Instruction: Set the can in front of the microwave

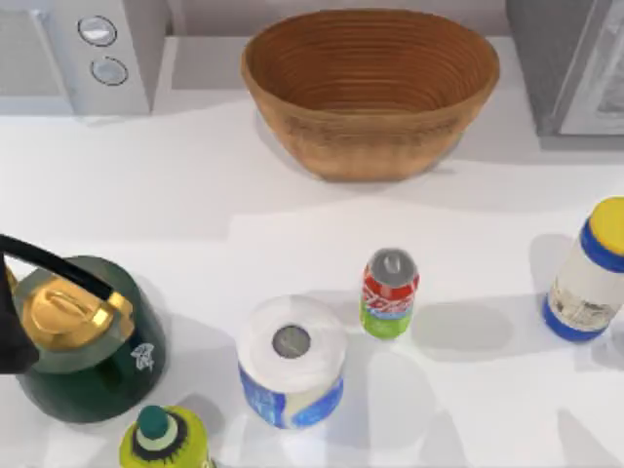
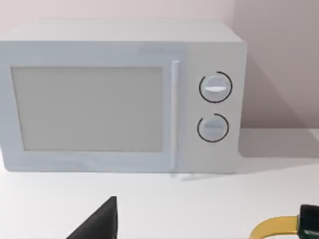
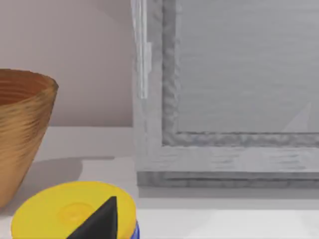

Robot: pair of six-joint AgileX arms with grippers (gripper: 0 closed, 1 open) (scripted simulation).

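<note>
The can (image 1: 390, 292) stands upright on the white table (image 1: 195, 195), a little right of centre in the lower half of the top view. Just beside it on the left is a white-and-blue paper roll (image 1: 292, 363), also upright; whether the two touch cannot be told. The microwave (image 1: 83, 54) sits in the upper left corner of the top view, well apart from the can, its two round dials (image 1: 102, 51) facing the table. A brown woven bowl (image 1: 370, 88) sits at upper centre, and a darker grey appliance (image 1: 570, 63) fills the upper right corner. A jar with a yellow cap (image 1: 590, 273) stands at the right edge. At lower left sits a dark green kettle (image 1: 83, 341) with a gold lid, and below it a yellow-green bottle (image 1: 164, 441) at the bottom edge.

The left wrist view faces the microwave (image 2: 119, 99) head on, and the right wrist view looks past the jar (image 3: 75, 211) toward the darker appliance (image 3: 229, 89). A dark fingertip edges into each wrist view, so the state of either pincer cannot be told.
</note>
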